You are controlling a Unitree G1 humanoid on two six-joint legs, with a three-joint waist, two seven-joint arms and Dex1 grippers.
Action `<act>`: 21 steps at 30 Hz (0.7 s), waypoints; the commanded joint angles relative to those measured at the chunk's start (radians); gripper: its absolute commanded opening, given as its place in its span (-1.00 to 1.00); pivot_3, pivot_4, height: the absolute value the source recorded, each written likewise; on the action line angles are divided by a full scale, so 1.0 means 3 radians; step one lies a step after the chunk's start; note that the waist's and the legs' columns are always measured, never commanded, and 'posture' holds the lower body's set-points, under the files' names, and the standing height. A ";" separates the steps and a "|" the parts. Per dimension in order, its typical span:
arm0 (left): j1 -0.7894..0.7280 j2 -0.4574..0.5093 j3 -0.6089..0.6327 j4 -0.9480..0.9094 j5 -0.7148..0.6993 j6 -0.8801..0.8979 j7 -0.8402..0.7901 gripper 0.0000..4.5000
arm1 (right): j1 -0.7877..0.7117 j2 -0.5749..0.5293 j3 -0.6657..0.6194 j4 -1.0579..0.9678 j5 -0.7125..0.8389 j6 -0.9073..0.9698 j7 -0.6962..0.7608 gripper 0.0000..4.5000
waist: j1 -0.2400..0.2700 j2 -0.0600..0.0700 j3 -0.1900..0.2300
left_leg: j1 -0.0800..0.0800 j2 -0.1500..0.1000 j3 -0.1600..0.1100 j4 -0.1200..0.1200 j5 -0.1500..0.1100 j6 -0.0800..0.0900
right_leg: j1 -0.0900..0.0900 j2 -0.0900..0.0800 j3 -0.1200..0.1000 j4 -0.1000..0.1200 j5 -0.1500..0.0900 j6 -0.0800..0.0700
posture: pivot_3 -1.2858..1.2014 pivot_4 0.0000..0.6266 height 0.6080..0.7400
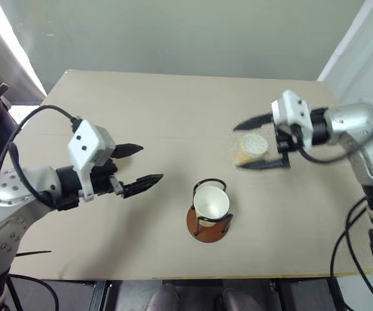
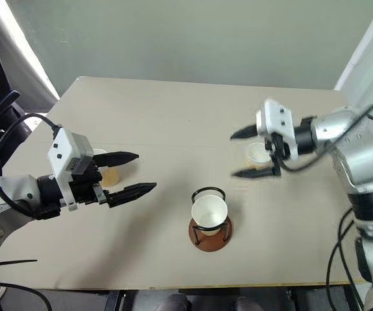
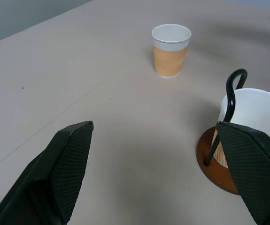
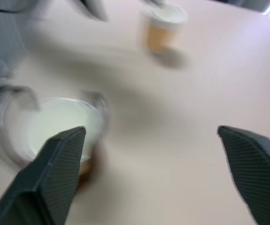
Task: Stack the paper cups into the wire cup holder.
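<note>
Your work surface is a beige table (image 1: 173,103), and everything under inspection sits on it.

Your left gripper (image 1: 137,167) hangs over the table's left half with its two black fingers spread wide and nothing between them. They point toward the middle of the table. The left wrist view confirms this: both fingers (image 3: 64,164) stand well apart over bare tabletop.

Your right gripper (image 1: 261,142) is over the right half, pointing left across the table, its fingers likewise parted wide. In the head views they straddle the right-hand cup, but they are above it, and no contact is visible. In the right wrist view the fingers (image 4: 55,164) stand apart with mostly bare table between them.

The wire cup holder (image 1: 209,223) stands near the front edge, roughly midway between your two grippers. Its reddish-brown base lies flat and its black wire loops stand upright.

The paper cups are placed as follows. One cup (image 1: 211,201) sits upright inside the holder, mouth up. A second cup (image 1: 252,148) stands on the table to the right. A third cup (image 2: 106,173) stands on the left side, partly hidden behind your left gripper.
</note>
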 commanded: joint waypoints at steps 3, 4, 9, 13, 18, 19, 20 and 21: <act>-0.0054 0.0012 0.0034 -0.0037 -0.0007 -0.0071 -0.0006 1.00 | -0.0144 0.0087 0.0230 0.0947 -0.0557 -0.0673 0.0124 1.00 | 0.0010 0.0000 0.0000 | -0.0002 0.0000 0.0000 -0.0001 0.0000 -0.0001 | -0.0001 0.0000 -0.0002 0.0016 0.0000 0.0000 | 0.03 -0.52 1.00; -0.0048 0.0013 0.0050 -0.0046 -0.0016 -0.0065 -0.0002 1.00 | -0.0151 0.0108 0.0255 0.1053 -0.0607 -0.0756 0.0177 1.00 | 0.0010 0.0001 0.0000 | -0.0004 0.0000 0.0001 -0.0001 0.0000 -0.0001 | -0.0004 -0.0001 -0.0001 0.0016 0.0000 0.0000 | 0.03 -0.52 1.00; 0.0012 0.0024 0.0123 -0.0100 -0.0040 -0.0027 0.0041 1.00 | -0.0185 0.0177 0.0291 0.1366 -0.0791 -0.0961 0.0277 1.00 | 0.0012 0.0001 0.0001 | -0.0012 -0.0001 0.0005 -0.0004 0.0001 -0.0003 | -0.0013 -0.0001 0.0000 0.0015 0.0000 0.0000 | 0.03 -0.52 1.00; 0.0037 0.0029 0.0151 -0.0116 -0.0045 -0.0019 0.0067 1.00 | -0.0199 0.0234 0.0357 0.1514 -0.0973 -0.1113 0.0263 1.00 | 0.0011 0.0001 0.0001 | -0.0012 -0.0001 0.0006 -0.0005 0.0002 -0.0003 | -0.0013 -0.0002 0.0000 0.0014 0.0000 0.0000 | 0.03 -0.52 1.00; 0.0029 0.0036 0.0149 -0.0117 -0.0052 -0.0015 0.0095 1.00 | -0.0218 0.0330 0.0390 0.1727 -0.1163 -0.1323 0.0209 0.73 | 0.0012 0.0001 0.0001 | -0.0010 -0.0001 0.0005 -0.0004 0.0004 -0.0008 | -0.0013 -0.0002 0.0000 0.0018 0.0002 -0.0004 | 0.03 -0.52 1.00; 0.0029 0.0037 0.0152 -0.0119 -0.0049 -0.0012 0.0108 1.00 | -0.0224 0.0340 0.0392 0.1748 -0.1193 -0.1364 0.0210 0.58 | 0.0012 0.0001 0.0001 | -0.0010 -0.0001 0.0005 -0.0004 0.0005 -0.0009 | -0.0013 -0.0002 -0.0001 0.0019 0.0002 -0.0005 | 0.03 -0.52 1.00; 0.0030 0.0040 0.0156 -0.0118 -0.0045 -0.0011 0.0115 1.00 | -0.0237 0.0351 0.0383 0.1766 -0.1215 -0.1394 0.0205 0.42 | 0.0012 0.0001 0.0001 | -0.0009 0.0000 0.0005 -0.0004 0.0005 -0.0009 | -0.0013 -0.0002 -0.0001 0.0019 0.0003 -0.0006 | 0.03 -0.52 1.00; 0.0030 0.0041 0.0161 -0.0116 -0.0043 -0.0010 0.0120 1.00 | -0.0253 0.0359 0.0371 0.1779 -0.1230 -0.1416 0.0209 0.25 | 0.0012 0.0001 0.0001 | -0.0009 0.0000 0.0005 -0.0004 0.0006 -0.0010 | -0.0013 -0.0002 -0.0001 0.0019 0.0004 -0.0007 | 0.03 -0.52 1.00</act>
